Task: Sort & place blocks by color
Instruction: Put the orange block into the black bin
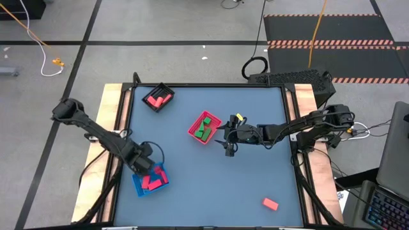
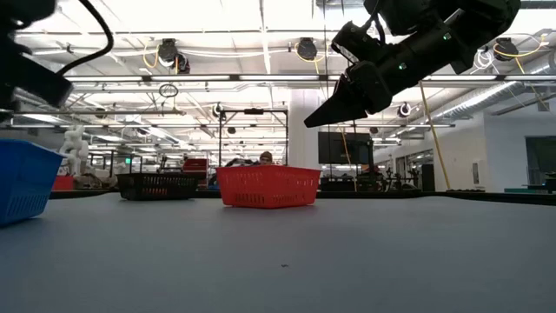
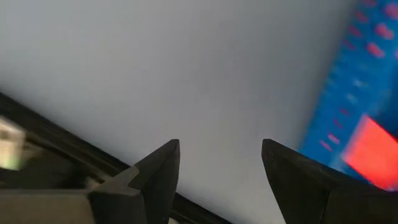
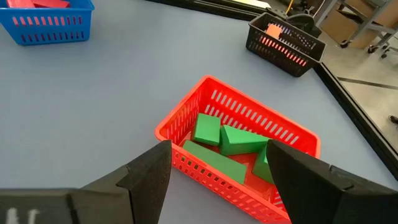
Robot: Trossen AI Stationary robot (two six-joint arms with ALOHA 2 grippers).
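High view: right gripper (image 1: 228, 142) hovering open-jawed, empty, beside red tray (image 1: 194, 130) holding green blocks (image 1: 205, 128); left gripper (image 1: 145, 170), open and empty, hanging over blue tray (image 1: 137, 186); stray red block (image 1: 270, 204) waiting lower right.

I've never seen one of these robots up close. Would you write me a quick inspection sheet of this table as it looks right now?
Surface: blue-grey table, wooden side rails.
Job's things: green blocks in the red tray; red blocks in the blue tray and the black tray; one red block loose near the table's front right.
Clutter: nothing seen.
Claws: left claw open and empty, over the blue tray's edge; right claw open and empty, just right of the red tray.
Cables: orange and white leads on the floor; a black coil behind the table.
Surroundings: striped floor mats; a workshop hall beyond.
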